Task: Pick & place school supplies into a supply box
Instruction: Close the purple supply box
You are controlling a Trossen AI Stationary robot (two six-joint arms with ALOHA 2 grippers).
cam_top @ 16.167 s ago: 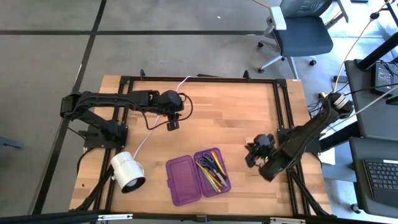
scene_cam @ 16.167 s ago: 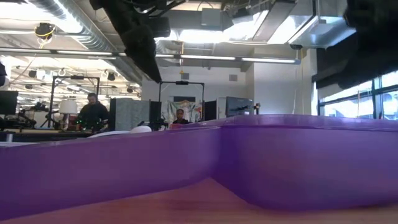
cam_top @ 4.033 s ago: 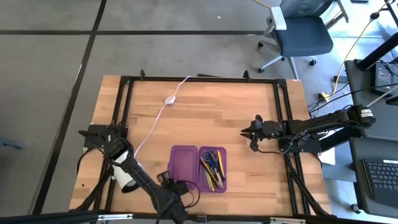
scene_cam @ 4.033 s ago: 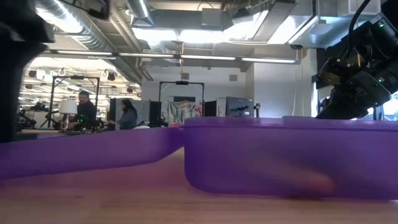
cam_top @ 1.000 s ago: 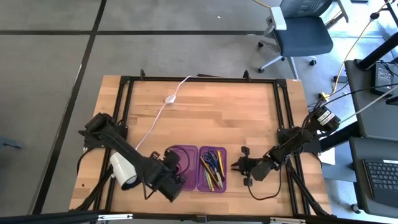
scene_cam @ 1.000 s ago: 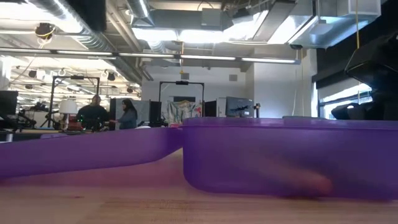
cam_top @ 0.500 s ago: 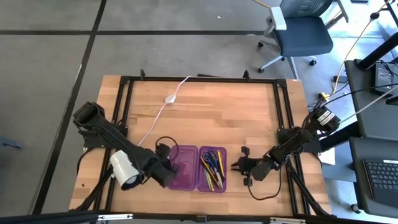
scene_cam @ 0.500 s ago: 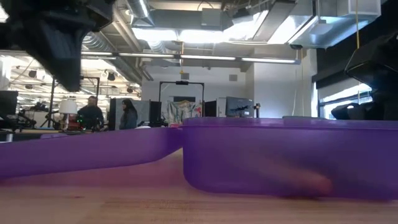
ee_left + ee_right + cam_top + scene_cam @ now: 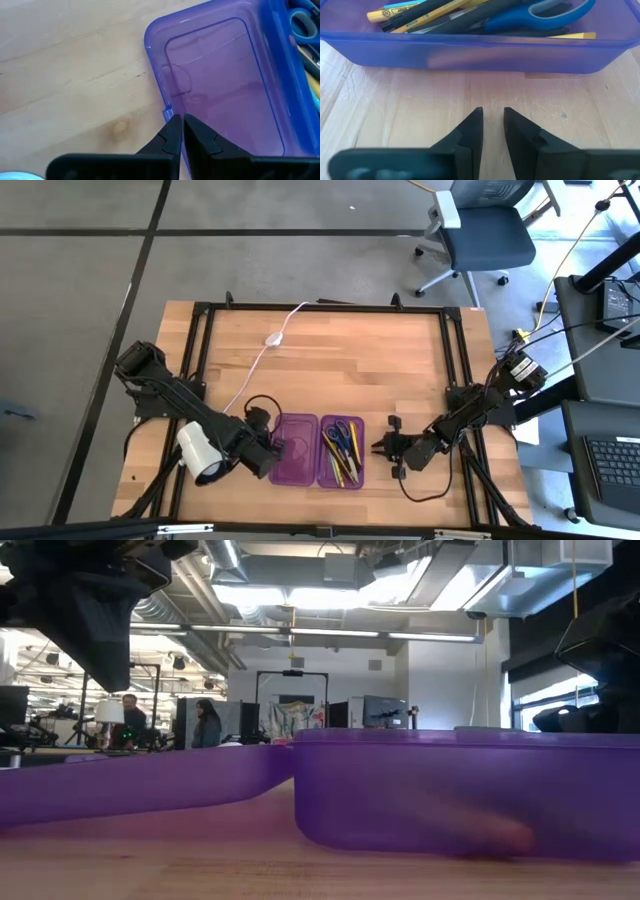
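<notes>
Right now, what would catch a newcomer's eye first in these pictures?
The open purple case near the table's front edge, its right half full of pens and blue scissors. The left end effector, shut, is at the empty half's outer edge; the right end effector sits just right of the case.

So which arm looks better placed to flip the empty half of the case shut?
Probably the left: its gripper sits shut at the empty half's outer edge. The right gripper waits beside the filled half.
</notes>
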